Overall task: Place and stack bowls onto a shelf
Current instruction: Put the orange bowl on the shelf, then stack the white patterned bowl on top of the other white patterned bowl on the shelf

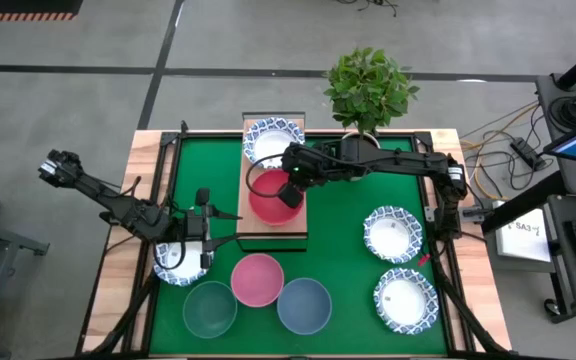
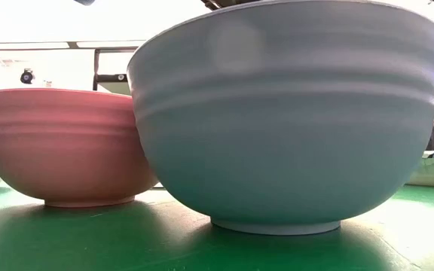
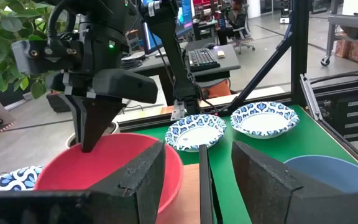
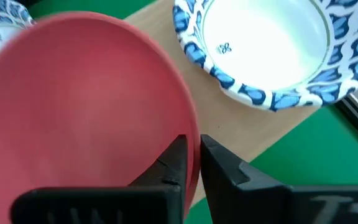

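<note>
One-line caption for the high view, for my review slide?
Right gripper at the rim of the red bowl on the shelf beside a patterned bowl; left gripper open over another patterned bowl.

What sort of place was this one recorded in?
Most likely a robotics lab or an open workshop office. Beyond the green mat lie a bare concrete floor and loose cables, and the left wrist view shows a desk with a keyboard and an office chair.

Smooth matt red bowl (image 4: 86,106) on pale bare-wood shelf (image 4: 253,134); glossy patterned white bowl (image 4: 272,43).
</note>
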`<state>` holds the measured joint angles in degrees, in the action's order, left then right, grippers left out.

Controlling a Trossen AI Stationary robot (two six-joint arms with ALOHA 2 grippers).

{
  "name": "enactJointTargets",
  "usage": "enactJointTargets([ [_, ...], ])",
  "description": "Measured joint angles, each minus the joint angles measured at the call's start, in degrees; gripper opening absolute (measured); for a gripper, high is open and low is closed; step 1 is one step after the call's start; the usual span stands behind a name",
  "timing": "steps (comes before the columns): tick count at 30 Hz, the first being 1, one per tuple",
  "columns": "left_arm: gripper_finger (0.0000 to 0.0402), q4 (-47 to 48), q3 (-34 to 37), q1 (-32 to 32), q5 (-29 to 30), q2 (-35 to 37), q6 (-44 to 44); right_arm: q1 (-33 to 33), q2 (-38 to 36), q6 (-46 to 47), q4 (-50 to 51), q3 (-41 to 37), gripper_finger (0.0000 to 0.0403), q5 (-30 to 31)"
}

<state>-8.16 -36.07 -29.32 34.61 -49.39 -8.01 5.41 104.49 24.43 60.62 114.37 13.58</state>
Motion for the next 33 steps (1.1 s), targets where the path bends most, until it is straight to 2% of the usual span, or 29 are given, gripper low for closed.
enactJointTargets([
  [10,0.0168,0.13,0.00,0.00,-0.02,-0.01,0.14,0.15,-0.02,-1.37,0.72,1.92,0.0106,0.00],
  [15,0.0168,0.34,0.00,0.00,-0.04,-0.01,0.78,-0.81,-0.43,-3.90,4.52,5.78,0.0113,0.10],
  [18,0.0168,1.06,0.00,0.00,-0.04,-0.01,1.26,-3.98,-1.88,-6.10,6.62,5.86,0.0108,0.74],
  [20,0.0168,1.15,0.02,0.00,-0.04,-0.01,1.52,-7.45,-3.52,-6.98,6.71,4.43,0.0104,3.11],
  [23,0.0168,1.14,0.02,0.00,-0.04,-0.01,1.53,-13.54,-6.52,-7.78,6.62,1.36,0.0096,9.80],
  [28,0.0168,1.11,0.02,0.00,-0.04,-0.12,2.18,-23.38,-12.88,-4.70,5.09,-7.61,0.0083,19.08],
  [33,0.0168,0.97,0.02,0.02,0.73,-0.12,3.36,-30.26,-21.24,-4.51,-5.71,-21.96,0.0072,20.97],
])
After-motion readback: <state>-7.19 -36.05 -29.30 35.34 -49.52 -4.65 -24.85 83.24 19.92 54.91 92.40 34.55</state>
